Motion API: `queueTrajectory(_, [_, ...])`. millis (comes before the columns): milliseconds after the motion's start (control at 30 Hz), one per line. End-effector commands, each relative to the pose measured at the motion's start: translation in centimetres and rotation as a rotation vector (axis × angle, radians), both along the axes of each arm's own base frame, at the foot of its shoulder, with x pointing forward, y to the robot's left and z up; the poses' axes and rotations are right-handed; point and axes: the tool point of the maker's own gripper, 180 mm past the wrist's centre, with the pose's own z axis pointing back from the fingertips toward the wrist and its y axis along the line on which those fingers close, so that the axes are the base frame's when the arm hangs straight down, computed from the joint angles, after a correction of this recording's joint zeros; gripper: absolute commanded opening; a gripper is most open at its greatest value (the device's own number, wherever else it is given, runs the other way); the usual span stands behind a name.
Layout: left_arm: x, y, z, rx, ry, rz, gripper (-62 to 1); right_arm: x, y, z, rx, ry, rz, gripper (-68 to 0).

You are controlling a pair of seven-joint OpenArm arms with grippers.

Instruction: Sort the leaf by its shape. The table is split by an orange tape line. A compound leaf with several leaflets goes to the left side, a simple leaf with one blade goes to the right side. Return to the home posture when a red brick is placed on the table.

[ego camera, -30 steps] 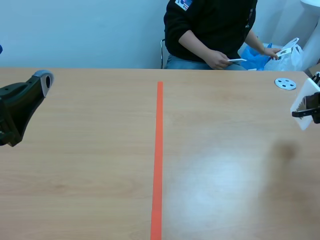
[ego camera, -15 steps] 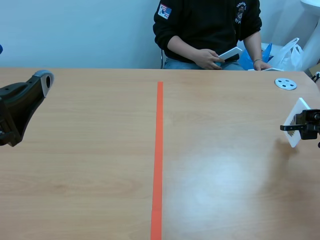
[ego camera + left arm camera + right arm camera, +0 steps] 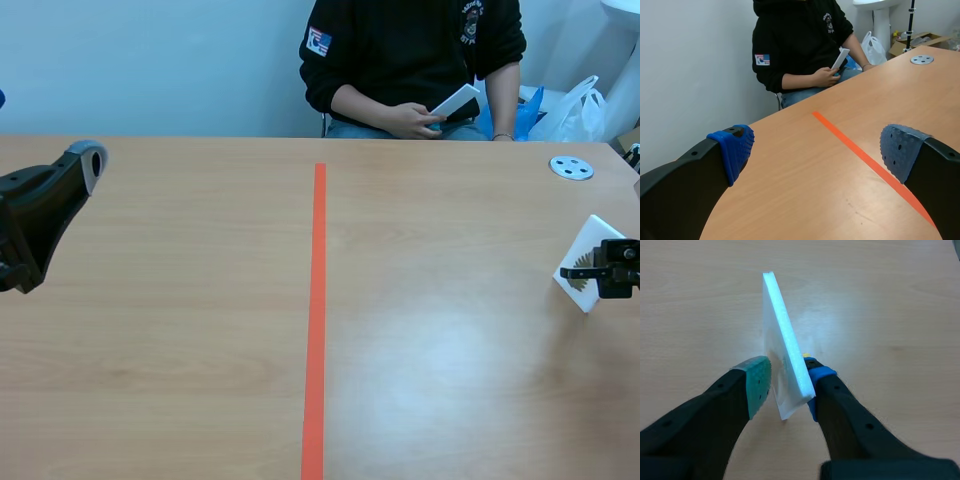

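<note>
A white foam card [image 3: 580,258] with a dark, toothed leaf picture on its face hangs tilted just above the table's right side, near the right edge. My right gripper [image 3: 604,272] is shut on it; in the right wrist view the card [image 3: 781,340] stands edge-on, pinched between the pads at my right gripper [image 3: 788,385]. I cannot tell the leaf's shape from here. My left gripper [image 3: 817,150] is open with nothing between its fingers, held over the left side; its arm [image 3: 45,210] shows at the scene's left edge. The orange tape line [image 3: 317,300] splits the table.
A person sits across the table holding another white card [image 3: 455,103]. A grey perforated disc [image 3: 571,168] lies at the far right of the table. White and blue plastic bags [image 3: 570,110] stand behind the table's far right corner.
My right gripper has carried the card leftward and down toward the table. The person has turned and brought a white card in front of the body. The left arm has not moved.
</note>
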Motion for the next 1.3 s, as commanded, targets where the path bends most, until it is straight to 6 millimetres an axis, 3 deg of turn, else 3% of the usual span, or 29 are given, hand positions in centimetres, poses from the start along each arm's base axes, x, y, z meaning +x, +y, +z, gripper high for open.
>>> queueTrajectory(0, [-0.1, -0.2, 0.8, -0.015, -0.024, -0.006, -6.7, 1.2, -0.5, 1.9, -0.023, -0.054, 0.003, -43.8])
queueTrajectory(333, [-0.1, -0.2, 0.8, -0.015, -0.024, -0.006, -6.7, 1.4, -1.8, 3.8, -0.04, -0.097, -0.017, -27.0])
queueTrajectory(600, [-0.1, -0.2, 0.8, -0.015, -0.024, -0.006, -6.7, 0.2, -1.6, 9.7, -0.103, -0.202, 0.079, -25.7])
queueTrajectory(767, [-0.1, -0.2, 0.8, -0.015, -0.024, -0.006, -6.7, -1.7, -0.2, 14.2, -0.137, -0.271, 0.158, -25.7])
queueTrajectory(933, [-0.1, -0.2, 0.8, -0.015, -0.024, -0.006, -6.7, -3.7, 2.0, 18.0, -0.191, -0.342, 0.234, -19.7])
queueTrajectory(1267, [-0.1, -0.2, 0.8, -0.016, -0.025, -0.006, -6.7, -6.4, 5.8, 23.7, -0.264, -0.421, 0.298, -18.6])
